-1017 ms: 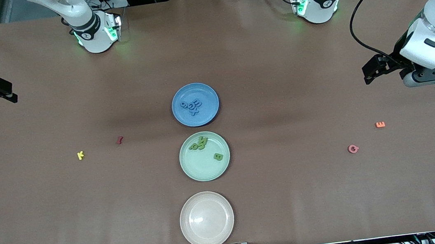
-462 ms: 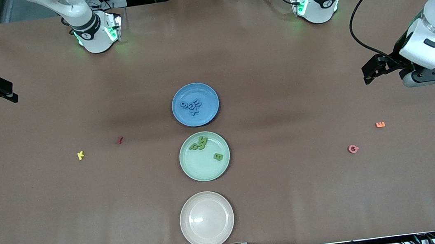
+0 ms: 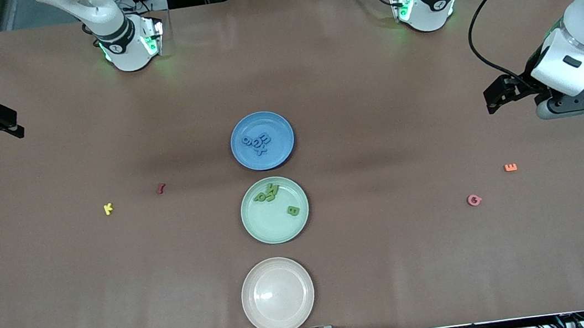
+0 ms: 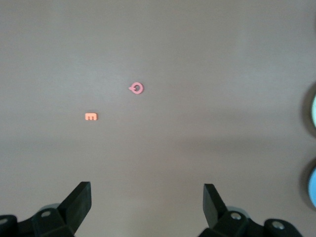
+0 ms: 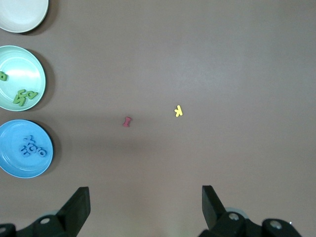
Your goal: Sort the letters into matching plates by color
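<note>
Left gripper: jaws spread wide and empty, held over bare bench at the left arm's end; right gripper: jaws likewise spread wide and empty, held over bare bench at the right arm's end.

Near the left gripper lie two loose letters: the orange E and, nearer the front camera, the pink Q, the two near each other but apart. Toward the right arm's end lie the dark red letter and the yellow K, also apart.

Step in hand, as a judgement: sorting of blue and green appears complete; no blue or green letter shows on the open bench; both arms stand clear of the plates. The four loose letters match neither coloured plate, so the next move probably calls for no further pick, or at most a confirmation that nothing blue or green is left out.

Containers, in one row at mid-bench:
- blue plate, farthest from the front camera; holds a touching cluster of blue letters;
- mint green plate, in the middle; holds a cluster of green letters and a separate green B near the rim;
- cream-white plate, nearest the front camera; holds nothing.
</note>
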`<action>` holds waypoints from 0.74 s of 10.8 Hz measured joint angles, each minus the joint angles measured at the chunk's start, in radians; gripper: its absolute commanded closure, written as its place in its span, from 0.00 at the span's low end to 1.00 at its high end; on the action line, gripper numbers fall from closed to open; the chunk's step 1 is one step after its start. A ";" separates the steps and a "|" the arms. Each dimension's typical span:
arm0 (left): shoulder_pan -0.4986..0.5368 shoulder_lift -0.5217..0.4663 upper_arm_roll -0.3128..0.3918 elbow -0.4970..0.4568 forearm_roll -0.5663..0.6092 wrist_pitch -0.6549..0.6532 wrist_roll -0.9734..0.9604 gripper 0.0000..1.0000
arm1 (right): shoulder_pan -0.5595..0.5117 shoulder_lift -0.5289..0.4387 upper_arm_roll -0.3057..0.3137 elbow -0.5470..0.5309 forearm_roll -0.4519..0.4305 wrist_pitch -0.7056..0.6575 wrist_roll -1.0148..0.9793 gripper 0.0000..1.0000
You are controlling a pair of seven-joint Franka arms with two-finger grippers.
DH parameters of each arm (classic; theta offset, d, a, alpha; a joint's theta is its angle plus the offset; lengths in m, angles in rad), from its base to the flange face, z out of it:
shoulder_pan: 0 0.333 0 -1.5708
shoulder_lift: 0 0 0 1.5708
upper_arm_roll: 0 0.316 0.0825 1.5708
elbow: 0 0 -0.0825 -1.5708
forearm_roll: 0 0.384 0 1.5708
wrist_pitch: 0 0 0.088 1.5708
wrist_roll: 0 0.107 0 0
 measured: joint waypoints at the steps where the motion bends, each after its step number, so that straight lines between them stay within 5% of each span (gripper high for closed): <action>1: 0.000 0.000 -0.005 0.000 0.024 -0.007 0.000 0.00 | 0.000 0.000 0.000 0.000 0.000 0.000 0.000 0.00; 8: 0.007 -0.001 -0.011 0.012 0.018 -0.010 0.000 0.00 | 0.000 0.000 0.000 0.000 0.000 0.000 0.000 0.00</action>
